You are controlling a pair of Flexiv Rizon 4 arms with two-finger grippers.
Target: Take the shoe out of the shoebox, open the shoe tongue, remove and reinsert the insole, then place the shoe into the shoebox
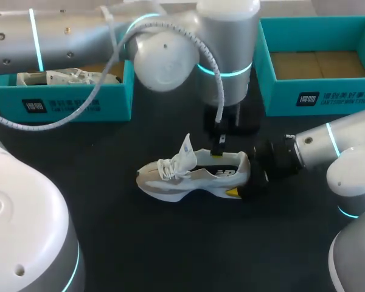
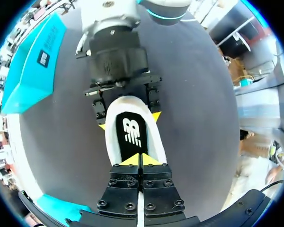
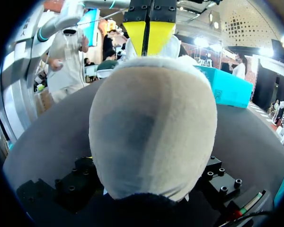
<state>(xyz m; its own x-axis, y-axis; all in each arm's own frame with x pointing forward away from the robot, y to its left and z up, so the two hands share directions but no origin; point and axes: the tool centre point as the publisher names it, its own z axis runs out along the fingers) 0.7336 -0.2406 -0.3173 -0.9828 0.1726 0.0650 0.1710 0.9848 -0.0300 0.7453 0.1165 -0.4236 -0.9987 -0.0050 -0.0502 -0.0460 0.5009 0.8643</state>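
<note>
Left gripper (image 2: 141,160), tips together, is still above the shoe; your right gripper (image 2: 128,120) clamps the shoe (image 1: 188,173) at its heel, so go down, open and grip the insole.

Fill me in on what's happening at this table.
The shoe stands on the table, tongue raised. The right gripper clamps its heel from both sides. The left gripper, above the shoe's opening, is shut and not yet at the insole.

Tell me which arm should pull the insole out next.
Left. The left claw hangs right over the insole inside the shoe; the right claw is clamped on its heel.
</note>
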